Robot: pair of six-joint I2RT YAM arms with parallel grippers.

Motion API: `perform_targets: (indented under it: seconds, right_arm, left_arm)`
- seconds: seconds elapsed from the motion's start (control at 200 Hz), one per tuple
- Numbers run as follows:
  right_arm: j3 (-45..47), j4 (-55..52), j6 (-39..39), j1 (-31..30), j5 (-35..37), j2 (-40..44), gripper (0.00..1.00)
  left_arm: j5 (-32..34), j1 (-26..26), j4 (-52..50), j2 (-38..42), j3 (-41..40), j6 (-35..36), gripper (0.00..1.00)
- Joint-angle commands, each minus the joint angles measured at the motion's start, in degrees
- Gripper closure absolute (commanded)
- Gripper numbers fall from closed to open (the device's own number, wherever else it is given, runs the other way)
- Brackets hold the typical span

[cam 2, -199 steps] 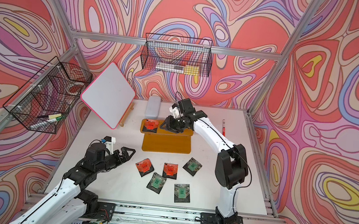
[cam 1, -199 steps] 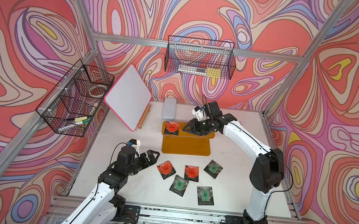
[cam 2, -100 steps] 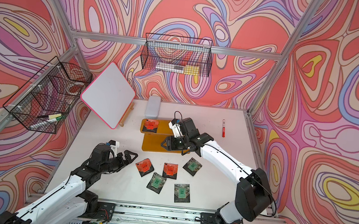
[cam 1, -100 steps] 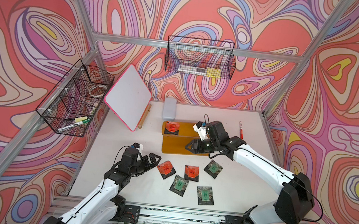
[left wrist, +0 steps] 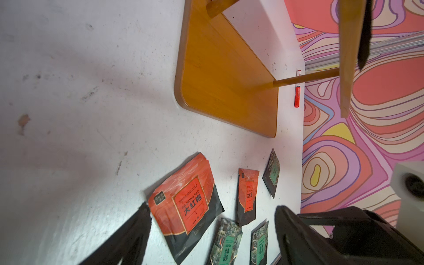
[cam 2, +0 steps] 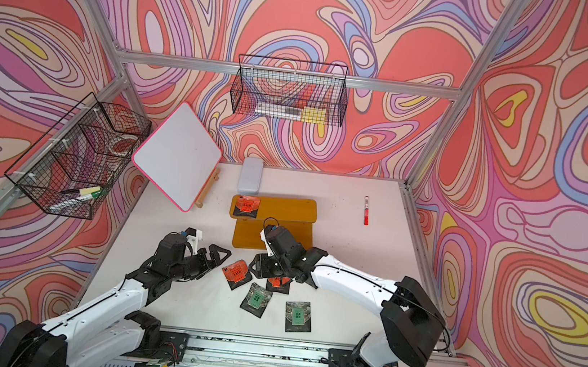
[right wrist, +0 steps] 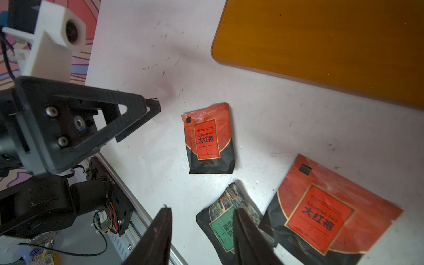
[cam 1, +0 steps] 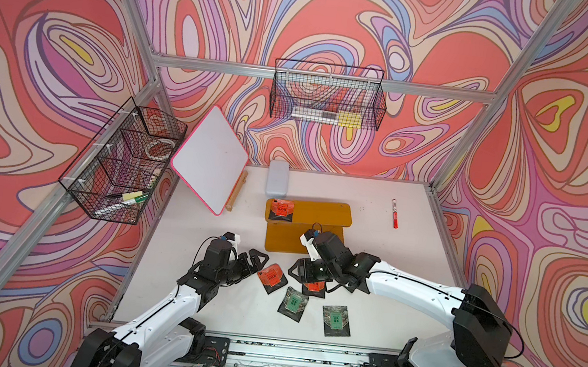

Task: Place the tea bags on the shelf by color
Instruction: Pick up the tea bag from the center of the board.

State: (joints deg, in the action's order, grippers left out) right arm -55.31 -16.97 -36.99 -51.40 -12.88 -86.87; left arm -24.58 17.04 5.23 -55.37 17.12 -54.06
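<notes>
**A:** The right arm has swung off the shelf (cam 1: pixel 319 212) and come down to the loose tea bags. The right gripper (right wrist: pixel 203 210) now hangs low over them, jaws partly apart with nothing between them. The left gripper (cam 1: pixel 257 259) has barely moved, spread wide and empty, just beside the nearest orange-red bag (cam 1: pixel 272 275).

**B:** So the first one's delivered?

**A:** Looks like it. One orange-red bag (cam 1: pixel 281 209) lies on the upper tier, at its left end. The lower tier is bare. I'd guess both arms are after the next pick.

**B:** How many to go?

**A:** Five on the table (cam 1: pixel 390 248). Two are orange-red, and the second orange-red bag (cam 1: pixel 312 287) is half hidden under the right gripper. Three are green: one green bag (cam 1: pixel 293 302), another (cam 1: pixel 335 320), and a third green bag (left wrist: pixel 271 173) that only the left wrist view shows. That makes six in all, three of each colour.
</notes>
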Motion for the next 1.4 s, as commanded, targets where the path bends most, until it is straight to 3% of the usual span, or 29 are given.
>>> perform_targets:
  seconds: [0.0, 0.691, 1.397]
  right_arm:
    - [1.29, 4.4, -3.26, -0.63, 1.73, -2.26, 0.55]
    - [3.45, 10.41, -11.69, -2.04, 2.12, -11.54, 0.6]
    - [2.31, 11.91, -13.9, -2.11, 1.82, -16.04, 0.64]
  left_arm:
    - [-0.78, 0.75, 3.65, -2.01, -0.34, -0.08, 0.12]
    - [-0.28, 3.26, 7.86, -8.5, -0.16, -0.25, 0.12]
    - [1.2, 4.57, 8.73, -12.11, -0.33, 0.28, 0.12]
